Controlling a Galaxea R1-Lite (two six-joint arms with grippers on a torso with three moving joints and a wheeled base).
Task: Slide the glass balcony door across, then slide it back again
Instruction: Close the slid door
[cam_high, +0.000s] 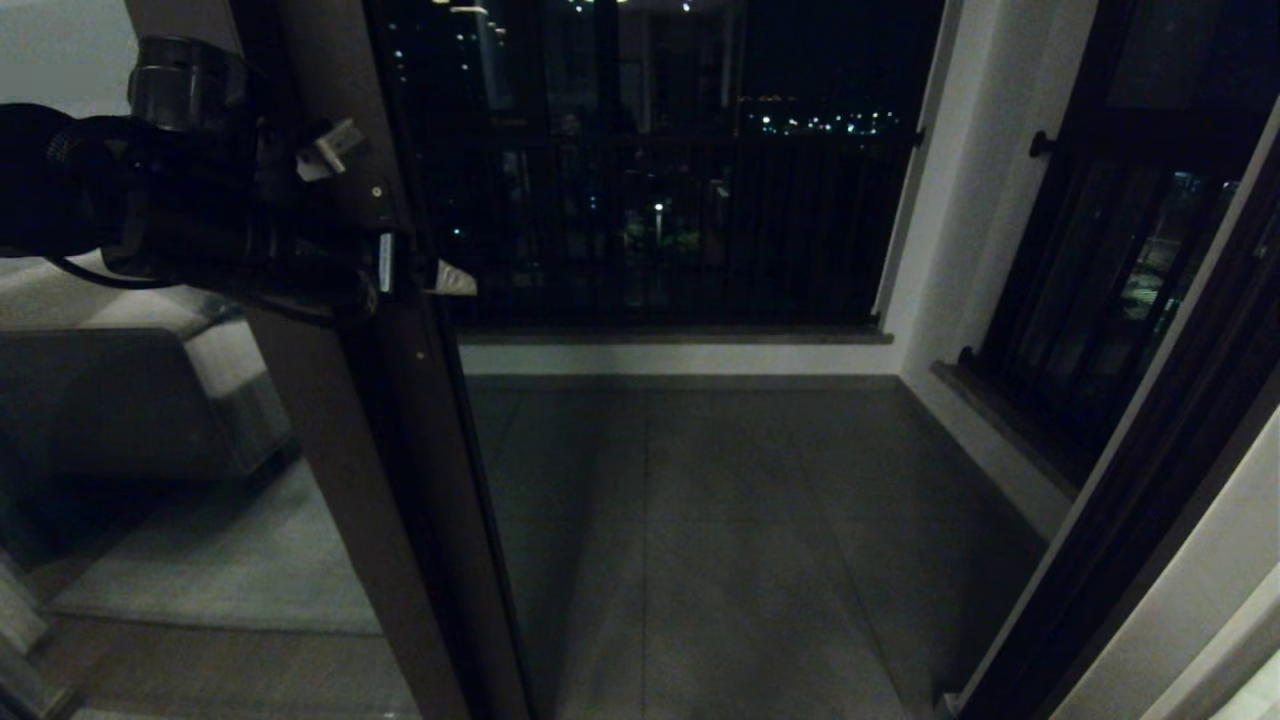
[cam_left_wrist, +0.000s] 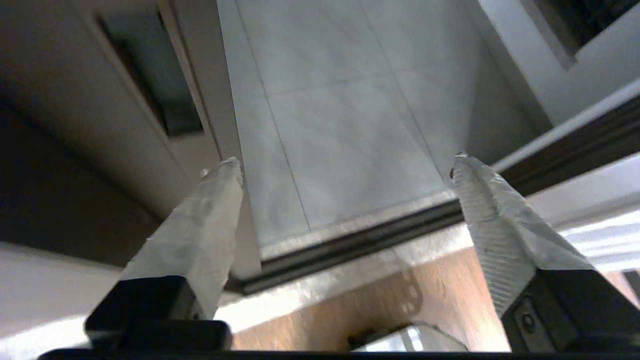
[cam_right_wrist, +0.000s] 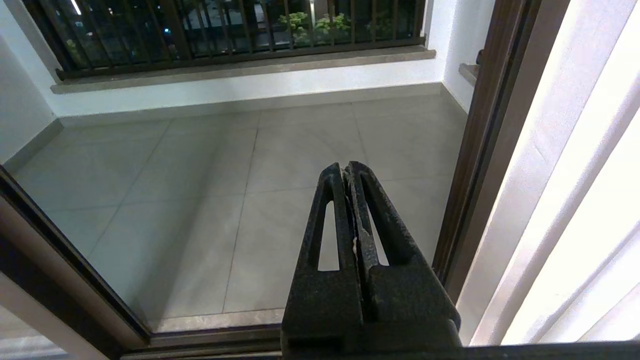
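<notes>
The glass balcony door's brown edge stile (cam_high: 340, 450) runs down the left of the head view, with the doorway open to its right. My left gripper (cam_high: 395, 210) is up at the stile, open, its pale fingertips (cam_high: 455, 280) spread across the stile's edge. In the left wrist view the left gripper (cam_left_wrist: 345, 162) is wide open with nothing between its fingers. One finger (cam_left_wrist: 200, 225) lies along the stile (cam_left_wrist: 100, 125), just below the recessed black handle (cam_left_wrist: 150, 75). I cannot tell whether it touches. My right gripper (cam_right_wrist: 345, 167) is shut and empty, low near the right jamb.
Grey balcony tiles (cam_high: 720, 540) stretch to a dark railing (cam_high: 680, 220). A barred window (cam_high: 1110, 260) sits in the right wall, beside the brown jamb (cam_right_wrist: 480, 150). The dark floor track (cam_left_wrist: 350, 245) crosses the threshold. A sofa (cam_high: 120, 390) shows through the glass at left.
</notes>
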